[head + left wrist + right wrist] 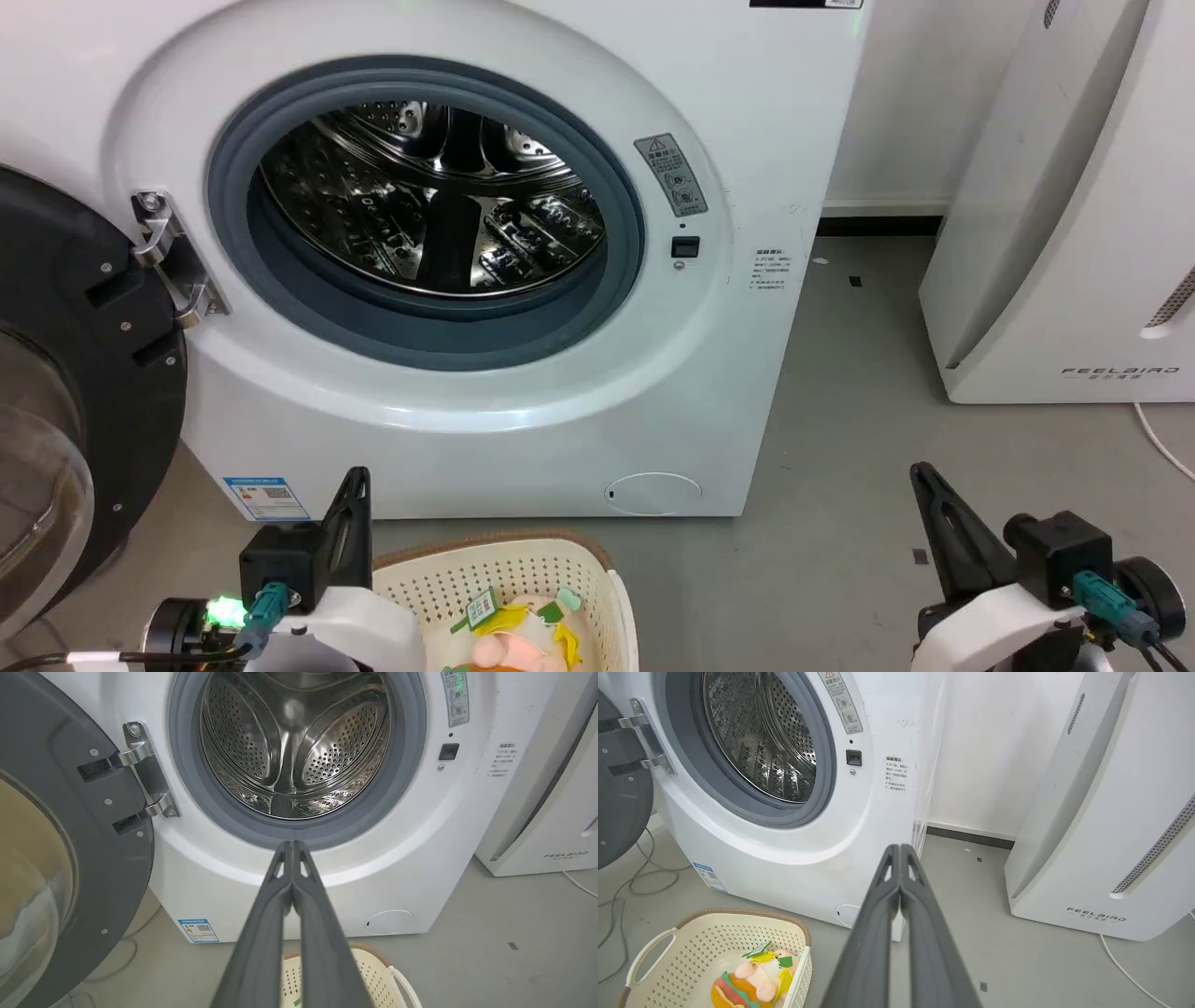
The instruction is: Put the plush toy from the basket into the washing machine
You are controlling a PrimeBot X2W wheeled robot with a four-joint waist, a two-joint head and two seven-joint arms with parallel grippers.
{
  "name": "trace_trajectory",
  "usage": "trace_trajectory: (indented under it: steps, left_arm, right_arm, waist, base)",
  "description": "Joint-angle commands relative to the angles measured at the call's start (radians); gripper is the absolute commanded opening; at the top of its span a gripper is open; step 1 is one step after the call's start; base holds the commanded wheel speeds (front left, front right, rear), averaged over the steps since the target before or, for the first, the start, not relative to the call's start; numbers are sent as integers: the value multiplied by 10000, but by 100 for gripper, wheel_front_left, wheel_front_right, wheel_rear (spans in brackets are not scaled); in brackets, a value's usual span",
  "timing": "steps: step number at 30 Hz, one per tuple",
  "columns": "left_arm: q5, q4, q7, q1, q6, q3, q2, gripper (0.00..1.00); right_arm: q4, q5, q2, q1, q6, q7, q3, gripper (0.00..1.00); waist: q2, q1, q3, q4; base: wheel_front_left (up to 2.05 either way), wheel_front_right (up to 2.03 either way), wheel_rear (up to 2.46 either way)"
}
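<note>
The plush toy lies in the cream basket on the floor before the washing machine; the right wrist view shows the toy with its burger base in the basket. The machine's door hangs open to the left, baring the steel drum. My left gripper is shut and holds nothing, just left of the basket; in its own view the gripper points at the porthole's lower rim. My right gripper is shut with nothing in it, well right of the basket, fingers pressed together.
A plain white appliance marked FEELBIRD stands at the right with a white cord on the grey floor. Cables lie under the open door. Bare floor runs between the two appliances.
</note>
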State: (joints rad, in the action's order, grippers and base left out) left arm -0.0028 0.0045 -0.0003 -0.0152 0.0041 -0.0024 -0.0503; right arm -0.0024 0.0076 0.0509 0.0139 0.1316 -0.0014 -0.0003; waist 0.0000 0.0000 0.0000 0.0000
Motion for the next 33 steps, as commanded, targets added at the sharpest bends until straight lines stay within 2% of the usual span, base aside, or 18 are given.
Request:
trace_trajectory:
  steps: [1,24,25,33]
  left_arm:
    - [28,-45,3,152,-41,24,1,0]
    - [28,-45,3,152,-41,24,1,0]
    - [-3,2,-2,-3,2,-4,0,100]
    - [-76,71,-144,-2,60,-86,2,100]
  right_arm:
    - [24,-76,-7,-139,-9,14,3,0]
    - [24,-76,-7,-139,-9,14,3,0]
    - [0,7,0,4,0,-2,1,100]
    - [-46,88,0,19,-1,-143,-57,100]
  waist:
    - [0,0,0,0]
    - [0,0,0,0]
    - [0,0,0,0]
    - [0,0,30,-8]
  base:
    - [0,0,0]
    - [0,0,0]
    - [0,0,0]
    - [0,0,0]
